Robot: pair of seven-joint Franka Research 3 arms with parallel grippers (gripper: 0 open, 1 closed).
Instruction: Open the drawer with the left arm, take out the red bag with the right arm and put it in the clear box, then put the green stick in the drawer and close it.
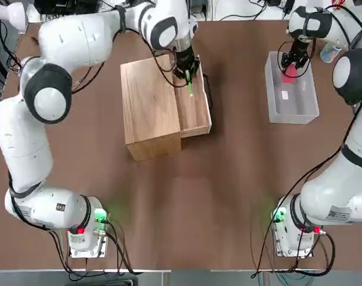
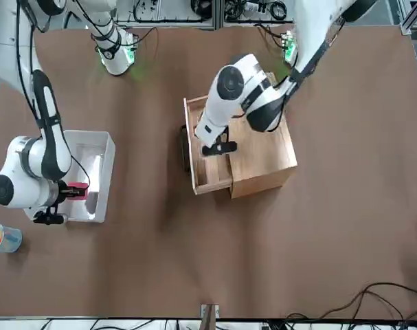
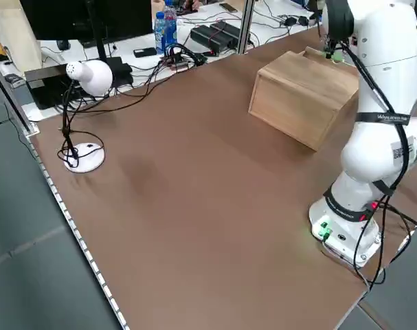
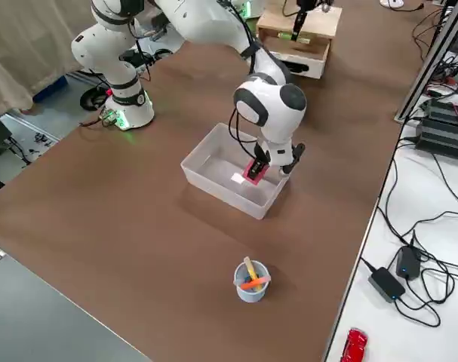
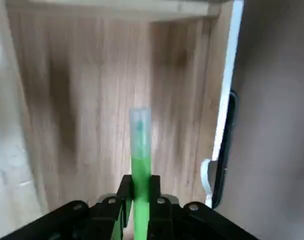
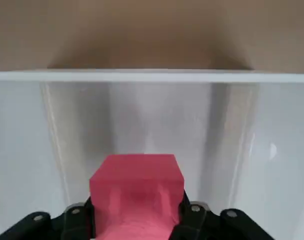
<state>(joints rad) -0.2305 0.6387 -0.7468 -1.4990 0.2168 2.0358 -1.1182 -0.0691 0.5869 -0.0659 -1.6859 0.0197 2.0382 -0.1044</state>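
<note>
The drawer stands pulled out of the light-wood box, its dark loop handle at the front. My left gripper hovers over the drawer's inside, shut on the green stick, whose pale tip points level over the drawer floor. At the far right, my right gripper reaches into the far end of the clear box. It is shut on the red bag, which sits inside the box walls; whether it touches the floor I cannot tell.
A small blue cup with orange sticks stands on the table beyond the clear box's far end. A white desk lamp sits at the table's far left corner. Cables and power bricks lie off the table edges.
</note>
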